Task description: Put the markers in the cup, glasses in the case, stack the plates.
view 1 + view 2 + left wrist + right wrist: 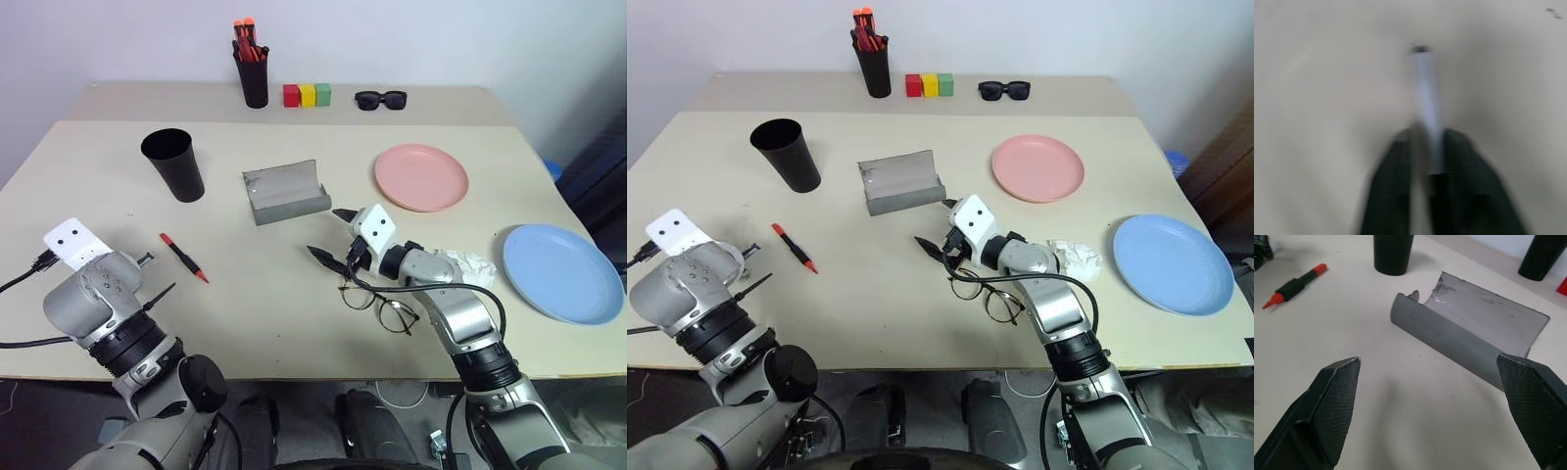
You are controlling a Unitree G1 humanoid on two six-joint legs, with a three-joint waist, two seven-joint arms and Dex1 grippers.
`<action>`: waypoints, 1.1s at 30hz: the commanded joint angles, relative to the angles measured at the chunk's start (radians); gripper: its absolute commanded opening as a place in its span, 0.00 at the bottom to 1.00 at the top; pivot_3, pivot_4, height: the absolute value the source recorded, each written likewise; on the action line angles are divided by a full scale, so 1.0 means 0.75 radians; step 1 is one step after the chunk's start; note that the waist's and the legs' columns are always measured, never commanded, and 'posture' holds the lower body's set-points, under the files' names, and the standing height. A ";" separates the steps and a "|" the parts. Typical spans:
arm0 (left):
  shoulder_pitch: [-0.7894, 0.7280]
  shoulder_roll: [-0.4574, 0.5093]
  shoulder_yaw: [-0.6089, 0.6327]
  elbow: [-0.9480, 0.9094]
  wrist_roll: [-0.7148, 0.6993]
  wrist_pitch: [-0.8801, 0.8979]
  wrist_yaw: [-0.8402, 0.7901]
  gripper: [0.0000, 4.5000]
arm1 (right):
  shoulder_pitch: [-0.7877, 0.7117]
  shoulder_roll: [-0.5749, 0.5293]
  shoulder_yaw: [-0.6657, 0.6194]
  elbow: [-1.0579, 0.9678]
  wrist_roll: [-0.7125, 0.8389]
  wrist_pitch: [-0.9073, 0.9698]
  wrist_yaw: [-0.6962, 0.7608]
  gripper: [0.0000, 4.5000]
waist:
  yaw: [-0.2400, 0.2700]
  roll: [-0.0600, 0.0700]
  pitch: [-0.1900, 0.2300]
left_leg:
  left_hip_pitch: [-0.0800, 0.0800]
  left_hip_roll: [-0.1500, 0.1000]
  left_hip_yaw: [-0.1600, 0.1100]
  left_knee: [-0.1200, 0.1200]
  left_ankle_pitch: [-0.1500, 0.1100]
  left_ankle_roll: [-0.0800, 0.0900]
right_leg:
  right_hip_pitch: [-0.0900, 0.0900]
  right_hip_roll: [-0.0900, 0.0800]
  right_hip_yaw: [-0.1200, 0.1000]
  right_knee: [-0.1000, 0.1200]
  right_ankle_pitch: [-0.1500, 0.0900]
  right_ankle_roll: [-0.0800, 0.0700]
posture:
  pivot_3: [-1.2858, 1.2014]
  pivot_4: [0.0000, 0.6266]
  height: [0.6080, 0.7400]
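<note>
Head-camera views of a beige table (255, 294). The black cup (174, 164) stands upright at upper left of centre; the grey case (285, 191) lies open at the middle of the frame, its lid raised. The salmon pink plate (421, 176) sits right of the case, and the light blue plate (560, 271) lies separately at the right edge, well apart from it. The red-capped marker (183, 257) lies flat on the table at left of centre, below the cup. The left gripper (1425, 166), at lower left of the frame, is closing its fingers around the black and white marker (1425, 98), as the blurred left wrist view shows. The right gripper (331, 235), at centre, has its jaws spread wide with nothing between them, pointing toward the case. The wire-framed glasses (377, 303) rest on the table just beneath the right forearm, beside a crumpled white paper (468, 264).
</note>
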 commanded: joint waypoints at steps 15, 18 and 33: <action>-0.041 0.349 -0.457 0.077 0.063 -0.943 -0.321 0.01 | -0.122 0.102 -0.057 0.000 0.014 -0.162 -0.043 1.00 | -0.003 -0.006 0.002 | 0.000 0.001 0.000 -0.002 0.001 -0.003 | -0.001 0.000 -0.001 0.000 0.000 -0.001 | 0.52 0.24 0.89; -0.125 0.402 -0.600 0.237 0.088 -1.139 -0.421 0.01 | -0.173 0.138 -0.053 0.089 -0.079 -0.168 -0.177 1.00 | 0.005 -0.006 0.002 | 0.000 0.001 0.000 -0.002 0.002 -0.004 | 0.000 0.000 -0.001 0.000 0.000 -0.001 | 0.52 0.24 0.89; -0.514 0.428 -0.832 1.366 0.175 -2.017 -0.424 0.01 | -0.140 0.203 -0.018 0.107 -0.181 -0.179 -0.308 1.00 | -0.004 -0.006 0.002 | -0.017 0.001 0.003 -0.001 0.003 -0.004 | -0.019 0.001 -0.001 0.001 0.001 0.000 | 0.52 0.24 0.89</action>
